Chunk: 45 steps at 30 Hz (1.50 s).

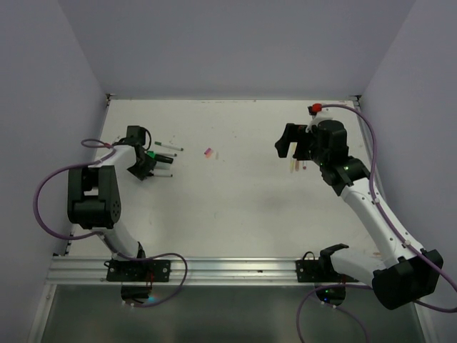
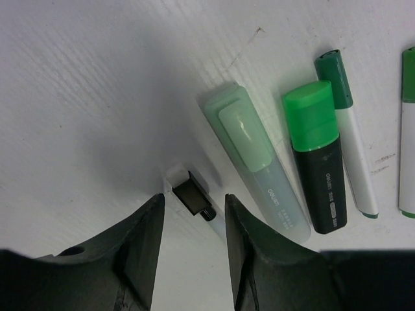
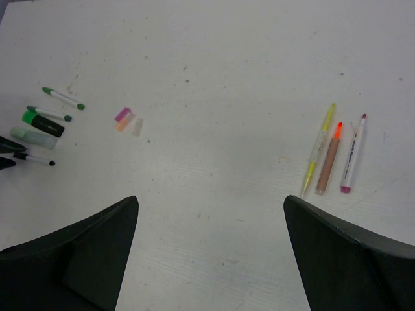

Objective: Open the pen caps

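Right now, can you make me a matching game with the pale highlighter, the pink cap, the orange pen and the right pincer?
Things:
1. pale highlighter
2. pink cap
3. orange pen
4. right pincer

Places or states:
A. wide open, holding nothing
B. between the yellow pen and the white pen
C. lying loose, on no pen
D. next to the green-capped marker

Pairs: 1-D, 2-C, 3-B, 4-A.
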Each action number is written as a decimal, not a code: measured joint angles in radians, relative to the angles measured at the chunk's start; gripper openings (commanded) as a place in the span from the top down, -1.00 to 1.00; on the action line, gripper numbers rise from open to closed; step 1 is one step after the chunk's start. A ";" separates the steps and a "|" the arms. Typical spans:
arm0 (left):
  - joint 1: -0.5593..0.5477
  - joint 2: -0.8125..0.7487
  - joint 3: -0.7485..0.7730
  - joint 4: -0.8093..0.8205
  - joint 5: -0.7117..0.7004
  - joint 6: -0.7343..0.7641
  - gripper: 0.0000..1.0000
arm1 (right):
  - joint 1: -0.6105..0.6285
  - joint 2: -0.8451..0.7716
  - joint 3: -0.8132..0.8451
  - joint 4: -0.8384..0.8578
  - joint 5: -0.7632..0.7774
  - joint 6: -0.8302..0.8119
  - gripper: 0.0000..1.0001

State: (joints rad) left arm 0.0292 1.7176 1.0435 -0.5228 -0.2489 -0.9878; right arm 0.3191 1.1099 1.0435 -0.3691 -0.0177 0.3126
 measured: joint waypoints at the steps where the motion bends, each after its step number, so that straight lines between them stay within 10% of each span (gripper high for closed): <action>1: 0.002 0.009 0.002 0.002 0.001 0.000 0.10 | 0.000 0.000 -0.001 0.001 0.000 0.000 -0.97; 21: 0.010 -0.105 -0.155 0.061 0.044 0.049 1.00 | 0.015 0.003 -0.009 0.037 -0.050 -0.009 -0.97; 32: -0.120 -0.587 -0.372 0.290 0.240 0.135 1.00 | 0.305 0.112 -0.058 0.164 -0.162 -0.044 -0.93; 45: -0.451 -0.639 -0.447 0.652 0.279 0.069 1.00 | 0.626 0.301 -0.108 0.435 -0.013 0.040 -0.44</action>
State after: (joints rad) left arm -0.4217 1.0782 0.5964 0.1287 0.0303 -0.9188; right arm 0.9451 1.4105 0.9360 0.0658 -0.0307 0.3531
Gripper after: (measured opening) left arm 0.187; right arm 0.757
